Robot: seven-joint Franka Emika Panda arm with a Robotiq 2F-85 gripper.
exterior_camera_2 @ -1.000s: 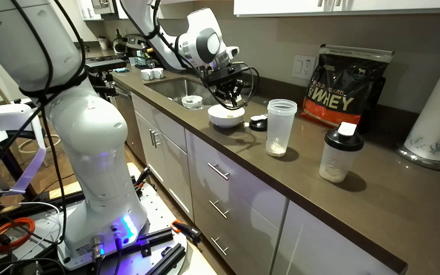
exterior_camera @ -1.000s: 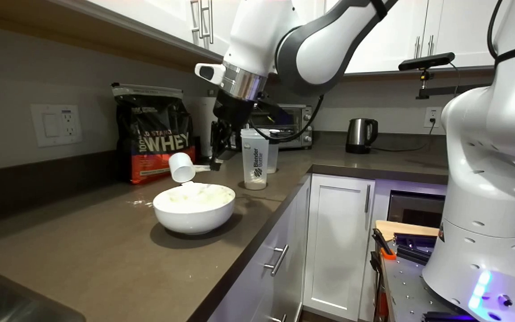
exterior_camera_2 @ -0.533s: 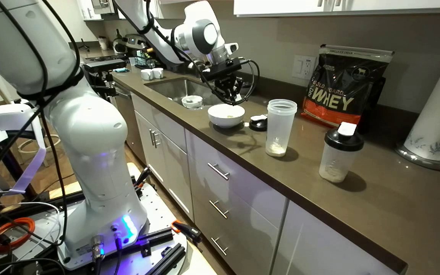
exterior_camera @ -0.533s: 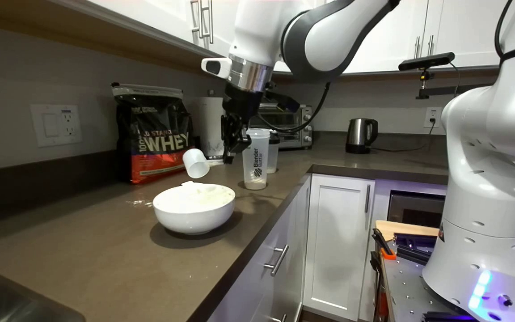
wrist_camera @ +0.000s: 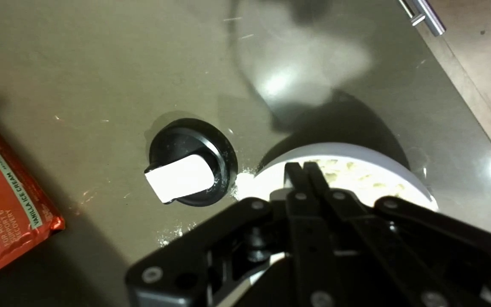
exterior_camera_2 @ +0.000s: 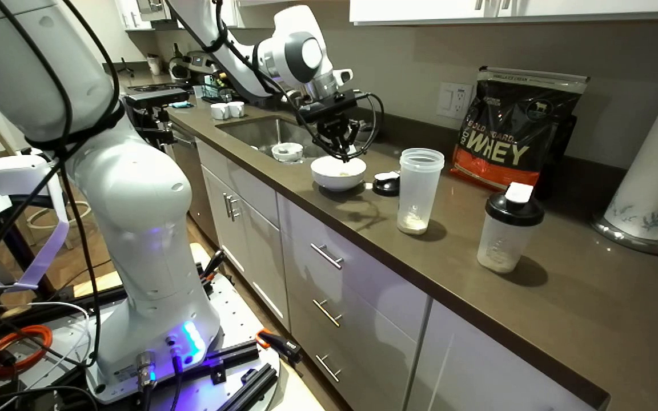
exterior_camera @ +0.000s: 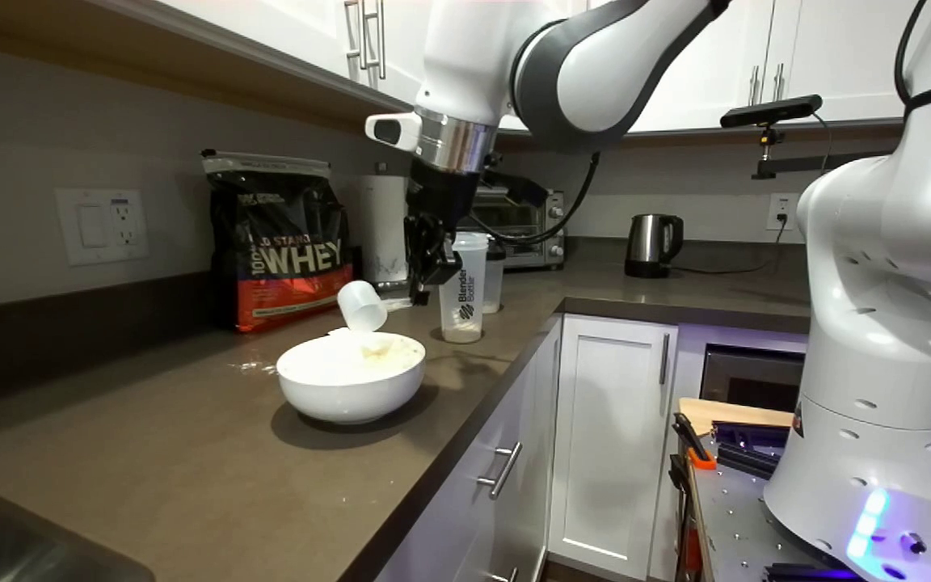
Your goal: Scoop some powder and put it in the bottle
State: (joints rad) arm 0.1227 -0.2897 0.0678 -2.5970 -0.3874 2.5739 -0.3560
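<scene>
Pale powder (exterior_camera: 389, 356) fills a white bowl (exterior_camera: 350, 398) on the counter. A white scoop (exterior_camera: 361, 307) hangs just above the bowl's far rim in an exterior view, tilted, its mouth turned toward that camera. My gripper (exterior_camera: 419, 297) is shut on the scoop's thin handle. The wrist view shows the gripper (wrist_camera: 303, 164) with its fingertips nearly together over the bowl; there the scoop cannot be told from the bright powder. The bottle (exterior_camera_2: 420, 191), a tall translucent shaker without a lid, stands upright beside the bowl with some pale stuff at its bottom.
A black lid with a white flap (wrist_camera: 192, 164) lies between bowl and bottle, with spilled powder around it. The WHEY bag (exterior_camera: 280, 242) stands by the wall. A smaller shaker with black lid (exterior_camera_2: 510, 228) and a paper towel roll (exterior_camera_2: 652, 177) stand farther along. The counter edge (exterior_camera: 449, 453) runs close by.
In an exterior view my gripper and the scoop have shifted right, rising at first, then sinking a little toward the bowl. The bowl and bottle have stayed put.
</scene>
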